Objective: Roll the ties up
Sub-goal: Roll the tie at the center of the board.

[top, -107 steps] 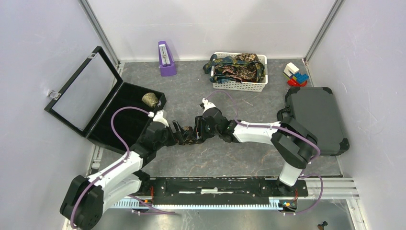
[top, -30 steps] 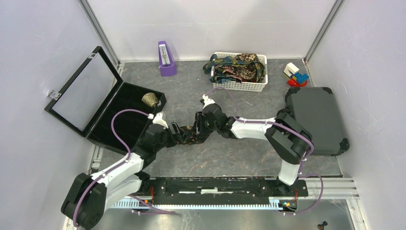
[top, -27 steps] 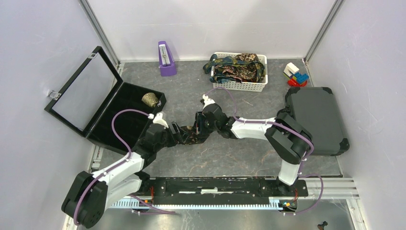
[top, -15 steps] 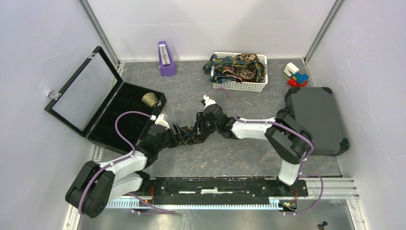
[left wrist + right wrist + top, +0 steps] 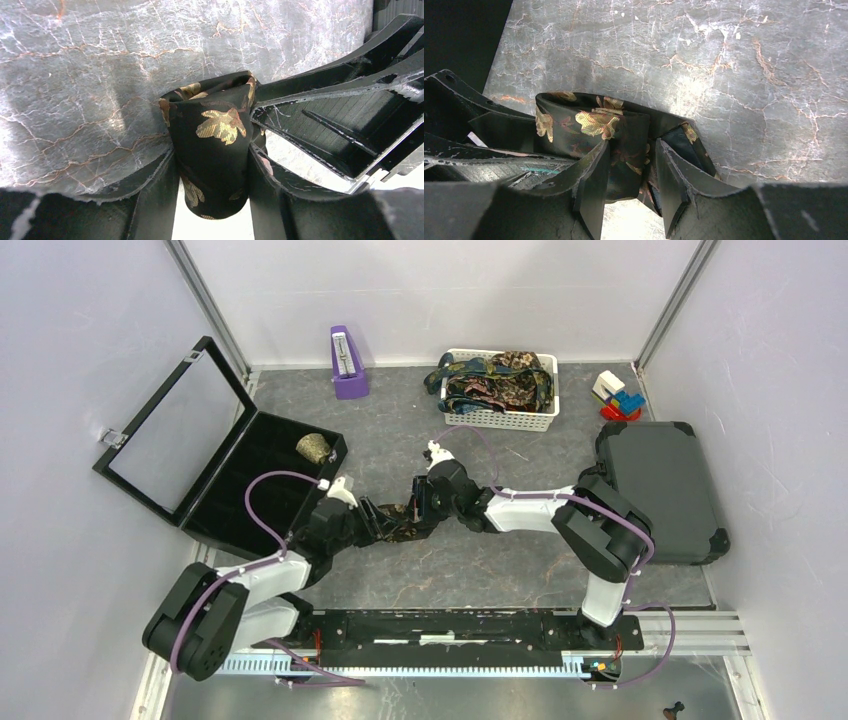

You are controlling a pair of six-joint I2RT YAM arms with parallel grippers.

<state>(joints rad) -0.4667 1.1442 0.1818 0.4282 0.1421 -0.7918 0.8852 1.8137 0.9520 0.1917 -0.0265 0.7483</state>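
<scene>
- Pinching right now: the left gripper (image 5: 210, 165) has both fingers pressed on the flanks of the tie (image 5: 215, 150), a dark one w/ gold leaves.
- The tie is bunched into a short fat wad at mid-table (image 5: 500, 570), between the two arms.
- The right gripper (image 5: 630, 150) clamps the same wad from the opposite side, w/ fabric filling the gap betw. its fingers. The two grippers sit nearly tip to tip.
- Step in hand, my read: winding the tie into a roll, passed hand to hand.
- To do it well, one gripper should anchor the core while the other lays the next turn. Don't let both release at once, or the coil prob. springs loose.
- Stack the edges flush so the roll doesn't cone out. Go light on tension, since the cloth looks slick and could slide out of a pinch.
- Long axis, top view: the wad runs roughly left-right across the table, along the line betw. the grippers.
- Left wrist view: it reads as a stubby tube lying along the fingers. Its far end has loose folds and points away from the wrist.
- Right wrist view: a small flap pokes out past one finger.
- Pointed ends are not visible, so can't tell which way they aim.
- Other ties (image 5: 495, 380) are heaped in the basket (image 5: 500, 423) at the back, well apart.
</scene>
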